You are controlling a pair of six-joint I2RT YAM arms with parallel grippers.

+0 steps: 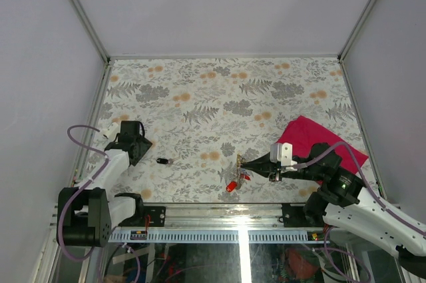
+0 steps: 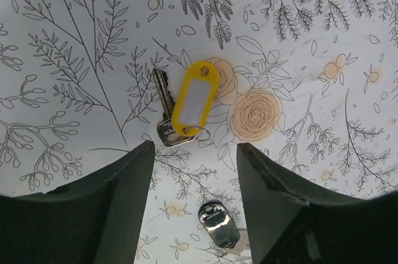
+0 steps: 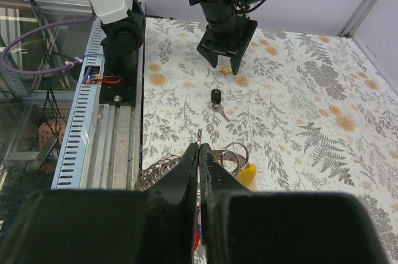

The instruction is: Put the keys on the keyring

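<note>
Hangs black left gripper (image 2: 194, 150) part open, empty, yellow-tagged small silver key (image 2: 186, 105) at its twelve o'clock; clamps right gripper (image 3: 199, 150) shut by thin silvery keyring (image 3: 231, 151), table's six o'clock.

Overhead looks down; right wrist camera faces the left gripper (image 3: 224, 68).

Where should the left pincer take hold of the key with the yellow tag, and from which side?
Probably from straight above, closing across the yellow tag at its ring end, where it stacks on the key head. Both lie flat on the table, so no side approach gets under them. The left pincer is open above them.
</note>
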